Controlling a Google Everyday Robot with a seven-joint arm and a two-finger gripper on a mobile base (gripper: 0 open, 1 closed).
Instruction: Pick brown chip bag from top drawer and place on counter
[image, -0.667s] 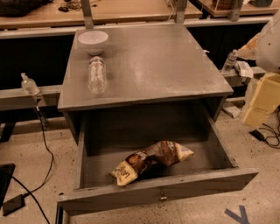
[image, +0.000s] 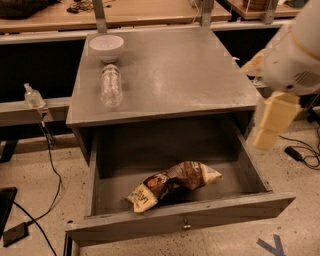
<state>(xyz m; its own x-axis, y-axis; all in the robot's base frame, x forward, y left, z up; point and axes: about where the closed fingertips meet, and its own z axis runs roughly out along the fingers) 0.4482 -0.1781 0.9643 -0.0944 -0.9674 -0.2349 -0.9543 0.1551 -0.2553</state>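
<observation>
The brown chip bag (image: 174, 184) lies crumpled on the floor of the open top drawer (image: 180, 216), near its front panel, tan-yellow end to the left. The drawer is pulled out from under the grey counter (image: 180, 75). My gripper (image: 267, 131) hangs from the white arm at the right, above the drawer's right side wall and beside the counter's front right corner. It is apart from the bag, up and to the right of it, and holds nothing that I can see.
A clear water bottle (image: 111, 86) lies on the counter's left side, with a white bowl (image: 106, 46) behind it. Light wooden tabletops (image: 150, 12) stand behind the cabinet. Cables (image: 50, 160) run over the floor at left and right.
My arm and gripper have moved left and a little down, from beyond the cabinet's right side to over the drawer's right wall. The bag has not moved.
</observation>
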